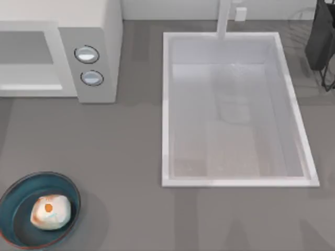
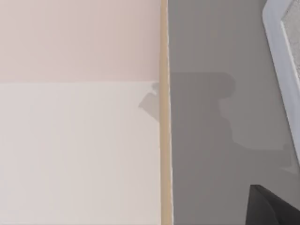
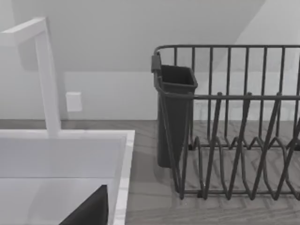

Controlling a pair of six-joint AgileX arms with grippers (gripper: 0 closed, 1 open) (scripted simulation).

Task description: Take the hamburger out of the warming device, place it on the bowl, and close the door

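Observation:
The hamburger [image 1: 51, 212], a cream-white lump with an orange spot, lies inside the dark teal bowl [image 1: 21, 198] at the table's front left. The warming device [image 1: 94, 31] stands at the back left, its two round knobs facing forward on the front panel and a grey recess showing in its front. In the left wrist view, a white-framed speckled panel [image 2: 281, 51] at the picture's edge may be the door; I cannot tell for sure. A dark part of my left gripper [image 2: 274, 208] hovers above grey table near the table's edge. A dark part of my right gripper [image 3: 89, 211] is near the sink's corner.
A large white sink [image 1: 166, 104] with a white faucet [image 1: 224, 18] fills the table's middle and right. A dark wire dish rack [image 3: 234, 140] with a utensil holder [image 3: 174, 112] stands to the right of the sink, also seen as the dark holder [image 1: 320, 36]. The tan table edge [image 2: 164, 117] runs beside my left gripper.

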